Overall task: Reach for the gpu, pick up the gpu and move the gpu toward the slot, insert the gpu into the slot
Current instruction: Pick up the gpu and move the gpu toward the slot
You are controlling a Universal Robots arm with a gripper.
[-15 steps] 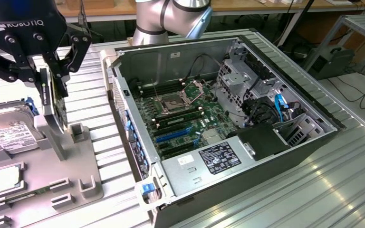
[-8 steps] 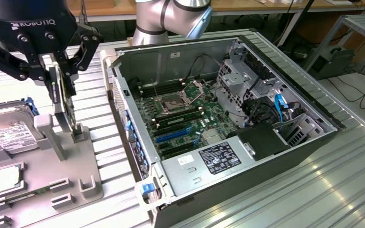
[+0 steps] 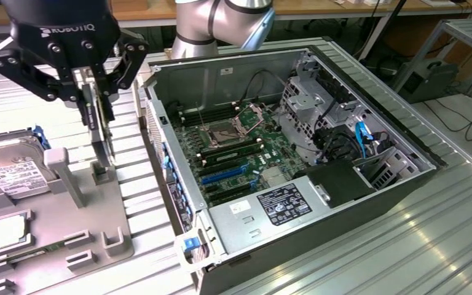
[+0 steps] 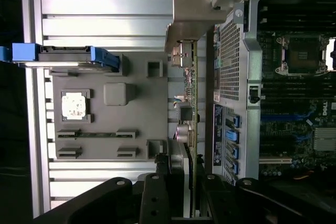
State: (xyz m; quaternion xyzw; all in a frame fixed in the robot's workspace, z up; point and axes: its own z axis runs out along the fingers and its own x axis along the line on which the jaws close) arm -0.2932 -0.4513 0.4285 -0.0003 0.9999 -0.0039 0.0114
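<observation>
Over the grey fixture tray [image 3: 88,215], at about nine o'clock from the open computer case [image 3: 236,230] in the exterior view, the gripper [image 3: 93,98] pinches the gpu [image 3: 102,141] by its upper edge, one finger on each flat face. The card hangs upright and edge-on, its lower edge well above the tray's small cradle; it touches nothing. The slot [image 3: 222,177] lies inside the case, toward three o'clock of the card, well apart. The card looks light, stiff and thin, yet fragile. Bare board edge near the metal bracket seems the safest hold, clear of components and contacts. An off-centre pinch could let it swivel.
</observation>
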